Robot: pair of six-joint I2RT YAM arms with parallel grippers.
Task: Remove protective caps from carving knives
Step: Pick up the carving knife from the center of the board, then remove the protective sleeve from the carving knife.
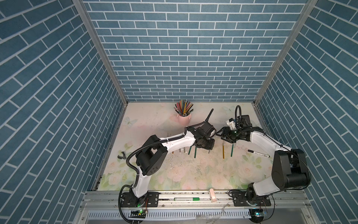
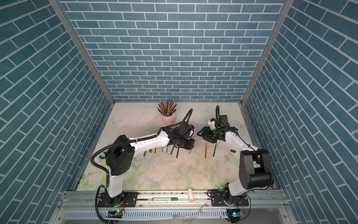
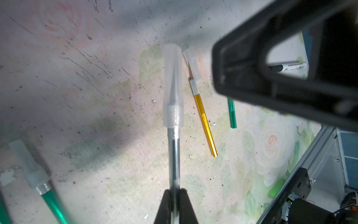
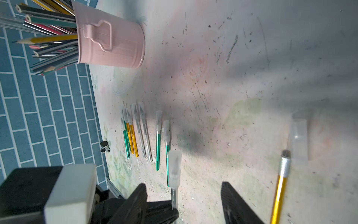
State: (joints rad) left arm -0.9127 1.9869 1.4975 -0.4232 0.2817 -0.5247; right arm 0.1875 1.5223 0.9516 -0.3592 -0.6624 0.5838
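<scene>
My left gripper (image 3: pixel 175 202) is clamped tight on the handle of one silver knife (image 3: pixel 173 155). Its protective cap (image 3: pixel 173 83) sits fully on the blade end, and the knife is clear of the table (image 3: pixel 77 116). My right gripper (image 4: pixel 183 186) faces that cap with its jaws partway apart, gripping nothing. The cap lies in line with the gap, just past my fingertips, and I cannot tell whether either one touches it.

Below, one gold knife (image 3: pixel 205 124) lies with a bare blade, and one loose cap (image 3: pixel 191 62) rests alongside that blade. Near it lies one green knife (image 3: pixel 232 113), its tip hidden.

Further along I count eight capped knives. There is a green pair (image 4: pixel 158 151) set a little apart, then a tight bunch (image 4: pixel 133 139) of two silver, two gold and two green. One white marker (image 1: pixel 258 153) lies well apart from them, and one pink cup (image 4: pixel 116 44) of pencils stands well apart too.
</scene>
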